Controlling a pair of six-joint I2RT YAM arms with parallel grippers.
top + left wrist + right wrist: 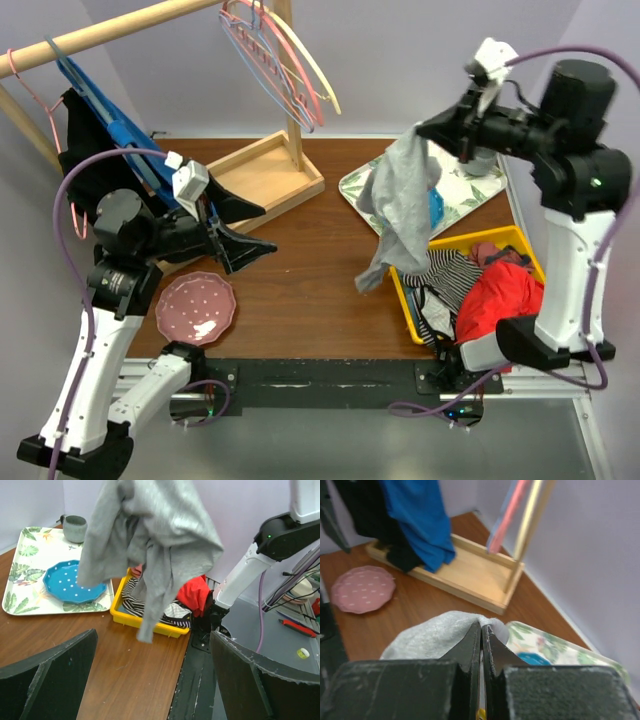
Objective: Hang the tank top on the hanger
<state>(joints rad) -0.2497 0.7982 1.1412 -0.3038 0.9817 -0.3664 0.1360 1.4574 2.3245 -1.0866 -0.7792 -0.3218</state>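
Note:
The light-grey tank top hangs bunched from my right gripper, which is shut on a fold of it above the tray and the bin. In the right wrist view the jaws are pressed together with grey knit draped over them. The left wrist view shows the tank top dangling, its lowest tip reaching below the bin's rim in that view. The thin pale-blue hanger hangs on the wooden rod among pink and cream hangers, far from both grippers. My left gripper is open and empty over the table's left half.
A yellow bin holds a striped garment and a red garment. A leaf-print tray carries a blue plate and a grey cup. A pink plate lies front left. The wooden rack base stands at the back.

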